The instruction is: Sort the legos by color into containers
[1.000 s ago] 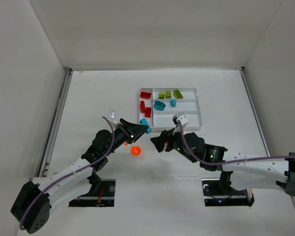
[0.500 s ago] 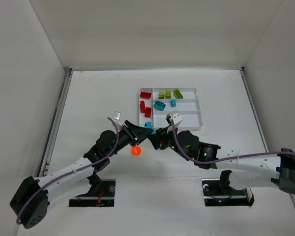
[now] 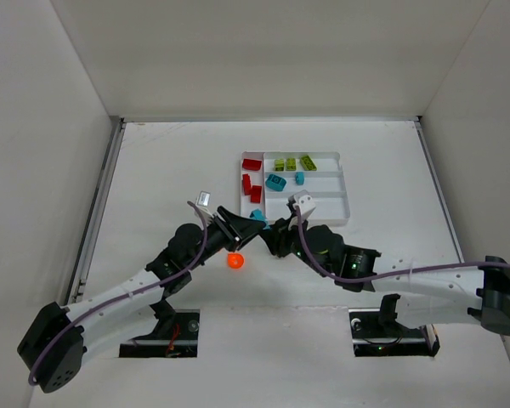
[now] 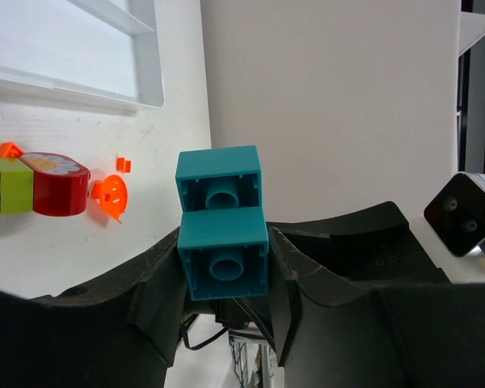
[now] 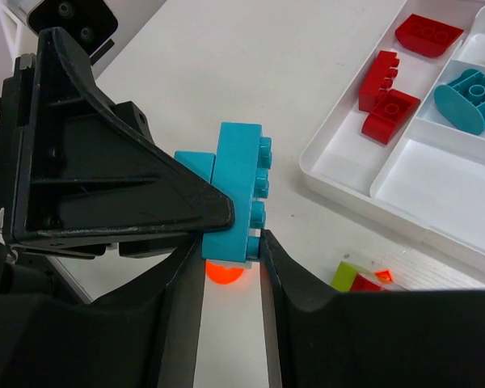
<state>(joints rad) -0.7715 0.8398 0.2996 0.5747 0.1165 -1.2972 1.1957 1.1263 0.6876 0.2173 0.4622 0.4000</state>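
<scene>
A teal lego (image 3: 256,217), two stacked bricks, hangs above the table between both grippers. My left gripper (image 4: 224,246) is opening round its lower brick (image 4: 222,263), fingers at both sides. My right gripper (image 5: 232,246) is shut on one end of the same teal lego (image 5: 238,190), the left gripper's finger (image 5: 105,186) right beside it. Beneath lies a round orange lego (image 3: 235,261). The white tray (image 3: 345,183) holds red legos (image 5: 384,101) in its narrow side slot, yellow-green ones (image 3: 291,163) in the far slot and teal ones (image 5: 469,101) in the second.
On the table near the tray's front edge (image 4: 149,97) lie a yellow-green lego (image 4: 4,184), a red one (image 4: 61,184) and small orange pieces (image 4: 111,196). In the top view the right arm hides them. White walls close off the table's left, back and right.
My right gripper has moved left to the teal lego and shut its fingers round it. My left gripper stayed nearly still with the lego between its fingers.
</scene>
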